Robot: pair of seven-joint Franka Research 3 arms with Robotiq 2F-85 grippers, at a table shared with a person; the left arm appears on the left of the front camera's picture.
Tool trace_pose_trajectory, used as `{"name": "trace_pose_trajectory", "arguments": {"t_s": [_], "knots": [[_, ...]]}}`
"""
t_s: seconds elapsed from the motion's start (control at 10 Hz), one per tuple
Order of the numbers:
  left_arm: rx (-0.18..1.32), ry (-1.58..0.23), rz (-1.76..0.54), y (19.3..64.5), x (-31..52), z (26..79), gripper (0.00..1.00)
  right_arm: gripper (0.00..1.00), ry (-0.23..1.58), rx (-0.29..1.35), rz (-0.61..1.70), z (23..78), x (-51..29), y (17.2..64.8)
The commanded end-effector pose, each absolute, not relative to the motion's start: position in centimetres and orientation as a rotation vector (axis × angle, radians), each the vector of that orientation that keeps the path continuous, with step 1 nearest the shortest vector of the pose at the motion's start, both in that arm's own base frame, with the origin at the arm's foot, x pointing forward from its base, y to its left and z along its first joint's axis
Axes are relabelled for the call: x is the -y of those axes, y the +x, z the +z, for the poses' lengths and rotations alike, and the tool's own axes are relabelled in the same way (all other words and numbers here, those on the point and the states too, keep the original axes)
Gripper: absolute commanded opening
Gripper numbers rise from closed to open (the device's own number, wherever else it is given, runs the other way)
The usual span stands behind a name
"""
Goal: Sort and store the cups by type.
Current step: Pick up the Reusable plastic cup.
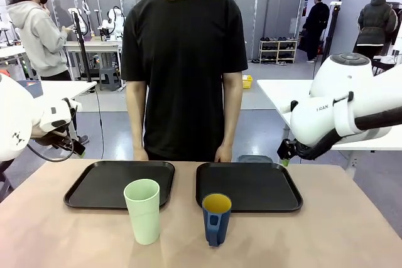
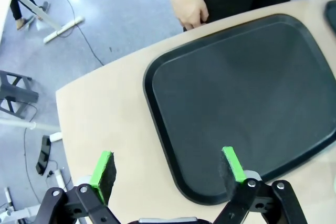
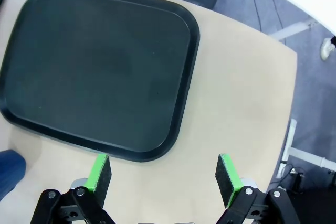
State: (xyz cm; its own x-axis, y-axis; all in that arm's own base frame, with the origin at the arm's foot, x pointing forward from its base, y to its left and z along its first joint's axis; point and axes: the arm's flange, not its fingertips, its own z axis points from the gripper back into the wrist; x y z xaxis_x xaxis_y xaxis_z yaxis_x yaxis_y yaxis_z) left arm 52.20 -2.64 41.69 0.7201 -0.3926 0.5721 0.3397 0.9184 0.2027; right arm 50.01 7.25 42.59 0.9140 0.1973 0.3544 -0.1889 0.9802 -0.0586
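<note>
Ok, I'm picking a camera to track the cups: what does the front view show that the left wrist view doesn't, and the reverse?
Front view, not left wrist: the pale-green tumbler and the dark-blue mug with yellow inside, standing upright on the table. Left wrist, not front: a close-up of the left end effector with its jaws open and empty. Both: the left black tray, bare, and the person behind it.
</note>
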Motion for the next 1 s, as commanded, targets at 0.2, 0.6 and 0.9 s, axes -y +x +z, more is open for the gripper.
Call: {"name": "trace_pose_trajectory", "arguments": {"t_s": [0.2, 0.6, 0.9], "knots": [[0.674, 0.045, -0.383, 52.68, 2.05, 42.02, 1.0, 1.0, 0.007, 0.331, 0.154, 42.59, -6.63, 50.95], [0.662, 0.062, -0.374, 52.55, 2.85, 41.86, 1.0, 1.0, -0.005, 0.342, 0.176, 41.94, -7.01, 50.75], [0.662, 0.062, -0.374, 52.55, 2.85, 41.86, 1.0, 1.0, -0.005, 0.342, 0.176, 41.94, -7.01, 50.75]]}}
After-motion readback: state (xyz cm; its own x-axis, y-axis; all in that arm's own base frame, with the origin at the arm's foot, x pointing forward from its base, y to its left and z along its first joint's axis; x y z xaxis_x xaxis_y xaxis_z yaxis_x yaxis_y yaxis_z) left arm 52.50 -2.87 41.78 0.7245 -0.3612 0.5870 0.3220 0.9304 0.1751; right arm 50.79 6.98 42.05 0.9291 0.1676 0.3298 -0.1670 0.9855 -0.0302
